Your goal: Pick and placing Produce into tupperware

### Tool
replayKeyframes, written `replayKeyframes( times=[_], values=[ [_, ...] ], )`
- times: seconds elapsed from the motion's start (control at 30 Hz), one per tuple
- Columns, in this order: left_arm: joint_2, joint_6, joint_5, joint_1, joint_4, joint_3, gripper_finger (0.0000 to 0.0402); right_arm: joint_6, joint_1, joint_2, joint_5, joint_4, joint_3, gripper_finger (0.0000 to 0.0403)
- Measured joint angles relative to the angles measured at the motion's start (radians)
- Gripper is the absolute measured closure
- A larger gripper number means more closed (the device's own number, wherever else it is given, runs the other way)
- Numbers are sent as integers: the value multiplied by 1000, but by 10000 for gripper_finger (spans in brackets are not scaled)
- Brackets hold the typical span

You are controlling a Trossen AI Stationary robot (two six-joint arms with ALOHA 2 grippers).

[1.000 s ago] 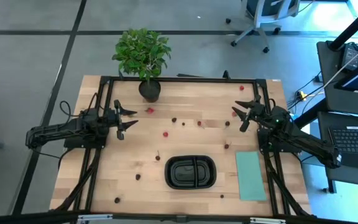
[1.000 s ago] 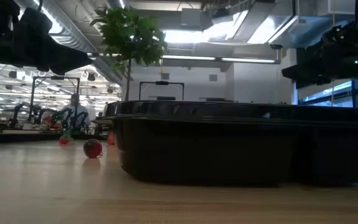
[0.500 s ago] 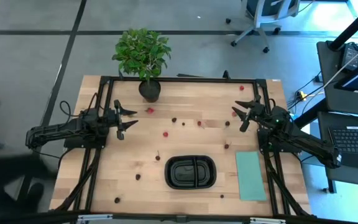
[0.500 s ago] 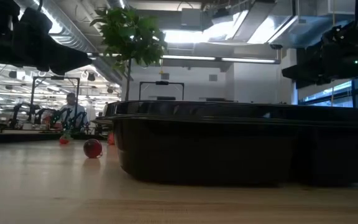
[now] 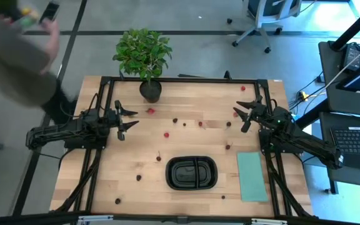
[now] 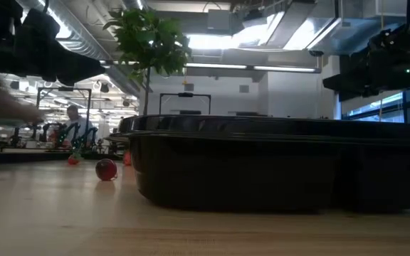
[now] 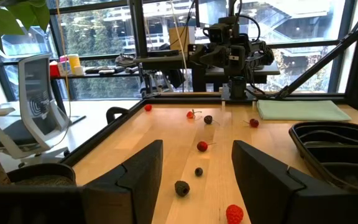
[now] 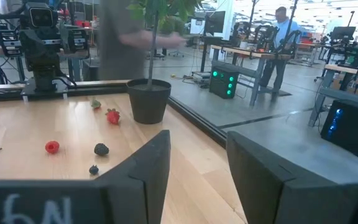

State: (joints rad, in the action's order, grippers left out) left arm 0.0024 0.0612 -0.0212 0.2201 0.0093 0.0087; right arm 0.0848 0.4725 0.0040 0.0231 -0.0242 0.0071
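Note:
Small red and dark berries of produce lie scattered over the wooden table; one red one rests left of the tupperware in the low view, others show in the wrist views. The black two-compartment tupperware stands near the table's front middle, with nothing visible in it. My left gripper hangs open above the table's left side. My right gripper hangs open above the far right. Both hold nothing.
A leafy potted plant stands at the far edge, left of middle. A flat pale teal rectangle lies right of the tupperware. A person is beside the table's far left corner. A black frame runs around the table.
Both arms have kept still. A person has come into the high view beside the table's left side and moved toward its far left corner.

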Motion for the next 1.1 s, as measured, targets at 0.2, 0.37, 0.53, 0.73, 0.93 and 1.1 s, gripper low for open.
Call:
replayKeyframes(
  times=[0.2,0.37,0.53,0.73,0.93,1.1],
  values=[
    [0,0,0,0,0,0,215,0,0,0,0,0,0,242],
    [0,0,0,0,0,0,215,1,0,0,0,0,0,242],
    [0,0,0,0,0,0,215,-1,0,0,0,0,0,242],
    [0,0,0,0,0,0,215,-1,0,0,0,0,0,242],
    [0,0,0,0,0,0,215,-199,0,0,-1,0,0,242],
    [0,0,0,0,0,0,215,-359,0,0,-1,0,0,242]
  ],
)
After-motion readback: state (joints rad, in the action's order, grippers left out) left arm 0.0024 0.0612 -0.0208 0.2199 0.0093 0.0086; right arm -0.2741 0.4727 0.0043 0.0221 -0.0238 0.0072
